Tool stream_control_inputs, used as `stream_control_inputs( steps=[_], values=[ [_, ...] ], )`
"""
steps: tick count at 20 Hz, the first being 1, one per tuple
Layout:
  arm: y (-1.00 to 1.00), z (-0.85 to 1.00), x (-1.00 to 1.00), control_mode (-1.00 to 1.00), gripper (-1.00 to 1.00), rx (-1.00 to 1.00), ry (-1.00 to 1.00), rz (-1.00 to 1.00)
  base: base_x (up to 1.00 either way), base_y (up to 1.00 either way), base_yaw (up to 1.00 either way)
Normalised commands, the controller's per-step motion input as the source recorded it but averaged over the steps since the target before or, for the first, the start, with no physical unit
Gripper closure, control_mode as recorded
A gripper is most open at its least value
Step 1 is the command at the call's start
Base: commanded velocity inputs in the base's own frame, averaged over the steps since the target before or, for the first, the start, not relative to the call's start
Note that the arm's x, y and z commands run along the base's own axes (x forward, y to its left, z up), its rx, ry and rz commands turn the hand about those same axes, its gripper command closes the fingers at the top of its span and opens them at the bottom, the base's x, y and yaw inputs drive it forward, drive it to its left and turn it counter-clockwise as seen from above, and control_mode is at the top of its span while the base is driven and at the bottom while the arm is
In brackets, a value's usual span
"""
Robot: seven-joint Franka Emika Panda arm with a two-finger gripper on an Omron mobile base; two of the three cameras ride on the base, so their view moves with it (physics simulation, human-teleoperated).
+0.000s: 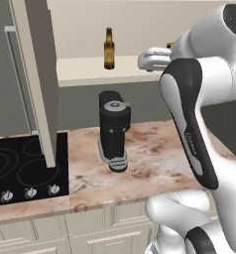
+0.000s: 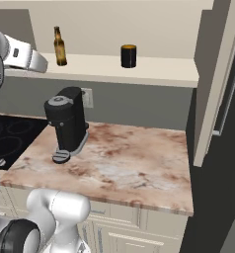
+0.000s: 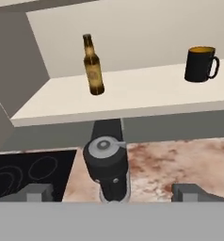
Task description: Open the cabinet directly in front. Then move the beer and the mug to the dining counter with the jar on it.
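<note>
**Hand view: open cabinet, one bottle, one mug**

One beer (image 3: 93,66) stands at 11 o'clock on the cabinet (image 3: 132,96) shelf, one mug (image 3: 200,64) well apart at 1 o'clock. Below, one black coffee machine (image 3: 108,164) sits on the marbled counter (image 3: 180,162) beside one cooktop (image 3: 24,174). Gripper (image 3: 113,193) jaws spread wide, holding nothing.

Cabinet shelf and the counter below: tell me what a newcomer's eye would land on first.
The cabinet stands open, and on its pale shelf a brown beer stands upright at the left, with the dark mug, orange inside, well apart at the right. Below, a black coffee machine sits on the marbled counter beside a black cooktop. The open gripper hangs in front of the shelf, holding nothing.
</note>
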Motion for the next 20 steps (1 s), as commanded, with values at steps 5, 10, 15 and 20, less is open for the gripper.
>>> stream_control_inputs(
  steps=[5,10,15,20],
  values=[
    [0.21,0.1,0.67,-1.0,-1.0,0.0,-0.07,0.0,0.0,0.0,0.0],
    [0.16,0.04,0.78,-1.0,-1.0,0.0,-0.03,0.0,0.0,0.0,0.0],
    [0.0,0.0,0.79,-1.0,-1.0,0.0,0.0,0.0,0.0,0.0,0.0],
    [0.08,0.0,0.79,-1.0,-1.0,0.0,0.0,0.0,0.0,0.0,0.0]
  ],
)
